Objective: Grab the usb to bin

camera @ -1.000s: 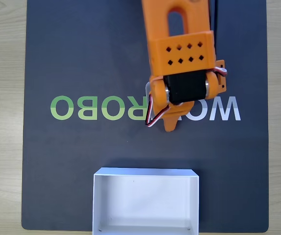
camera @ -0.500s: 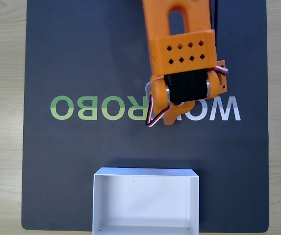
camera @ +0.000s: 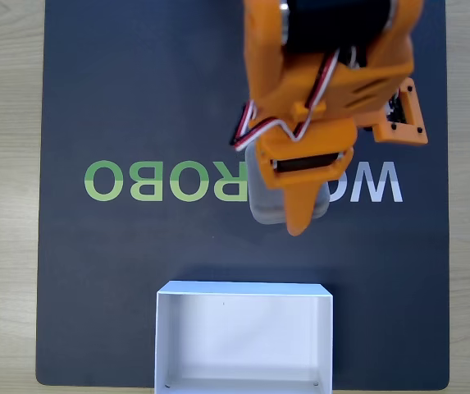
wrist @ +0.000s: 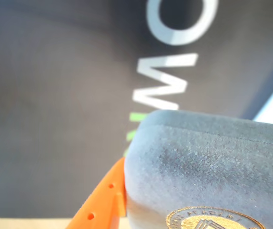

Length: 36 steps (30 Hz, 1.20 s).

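Above the mat (camera: 136,98), the end effector (camera: 294,215) grips the usb (wrist: 207,167), emblem facing the wrist camera.

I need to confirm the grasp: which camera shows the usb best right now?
The wrist view: the usb fills its lower right close up, grey surface and gold emblem clear, an orange finger against its edge. The fixed view shows just grey edges under the gripper.

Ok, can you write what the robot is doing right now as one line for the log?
phase: carry | gripper: shut on small dark-grey rounded-square usb | usb: lifted above dark mat | white rectangular bin: empty, not yet reached
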Available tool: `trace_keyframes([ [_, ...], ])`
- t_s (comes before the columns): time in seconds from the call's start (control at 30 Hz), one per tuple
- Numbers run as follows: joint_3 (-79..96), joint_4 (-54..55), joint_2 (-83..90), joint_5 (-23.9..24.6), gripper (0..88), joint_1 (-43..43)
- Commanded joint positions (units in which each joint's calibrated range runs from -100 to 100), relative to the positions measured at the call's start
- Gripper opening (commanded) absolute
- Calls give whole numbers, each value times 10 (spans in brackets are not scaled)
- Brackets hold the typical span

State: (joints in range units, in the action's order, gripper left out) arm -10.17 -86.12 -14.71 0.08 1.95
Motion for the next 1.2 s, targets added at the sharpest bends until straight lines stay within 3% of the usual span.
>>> trace_keyframes([
  [0.0, -10, -10, 145, -1, 97, 13],
  [0.23, 55, -4, 348, -37, 98, 74],
  [0.5, 202, 141, 438, -52, 98, 112],
  [0.67, 191, 218, 329, -48, 98, 104],
  [0.83, 75, 278, 131, -46, 98, 108],
  [0.97, -65, 275, -31, -43, 98, 106],
  [1.17, -255, 264, -200, 0, 96, 104],
])
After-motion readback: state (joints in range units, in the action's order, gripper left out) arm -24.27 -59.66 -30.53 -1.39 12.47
